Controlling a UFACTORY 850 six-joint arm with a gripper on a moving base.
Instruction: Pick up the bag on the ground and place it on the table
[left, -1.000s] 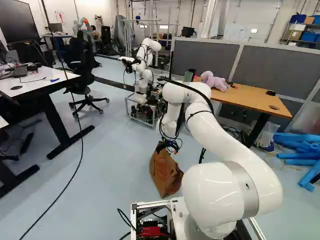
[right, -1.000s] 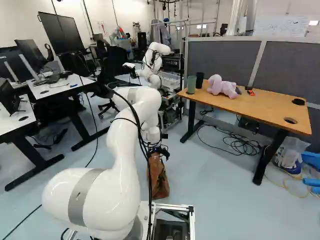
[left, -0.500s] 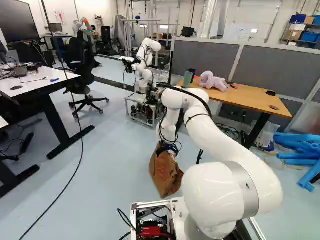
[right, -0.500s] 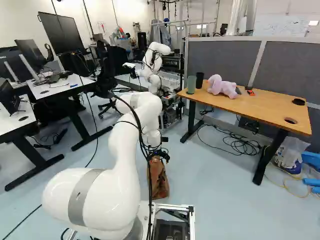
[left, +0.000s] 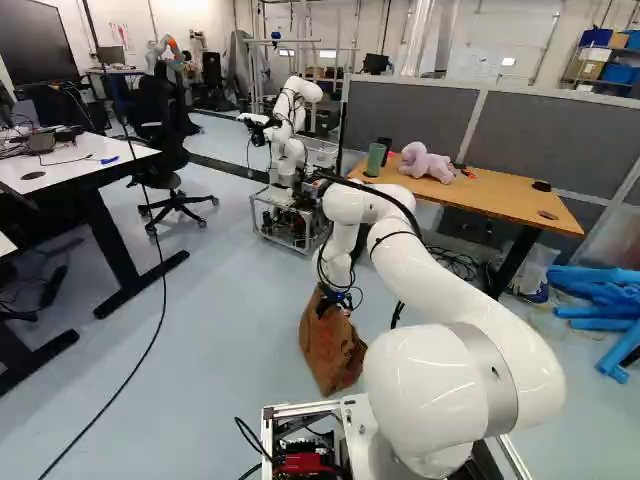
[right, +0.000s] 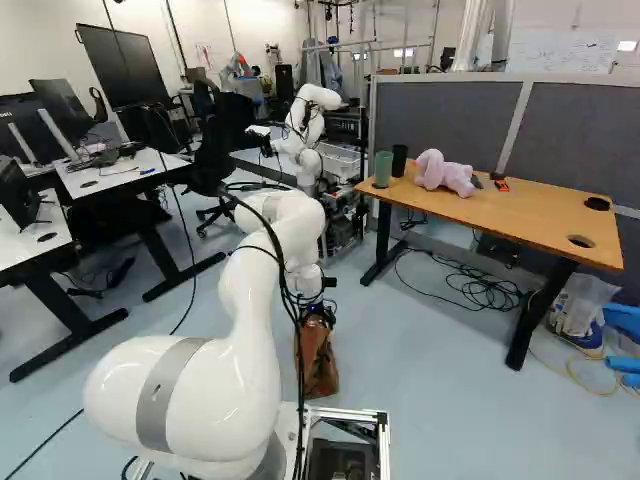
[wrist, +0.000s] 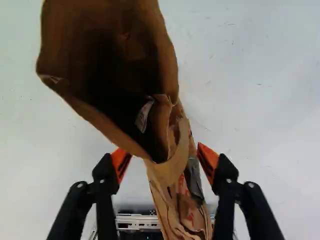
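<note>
Brown paper bag, its rim between the gripper's wide-set jaws, an orange pad either side. It stands on the floor just ahead of the base. Beyond, green and black cups occupy the bench's left end in the right base view, a pink plush toy beside them.

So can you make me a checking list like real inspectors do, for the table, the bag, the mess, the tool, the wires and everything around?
Surface: wooden table, standing on the floor.
Job's things: brown paper bag on the floor, mouth open.
Clutter: pink soft toy, green cup and black cup on the table.
Tool: open, bag's rim between its fingers.
Cables: tangle under the table.
Surroundings: another robot, grey partition.
</note>
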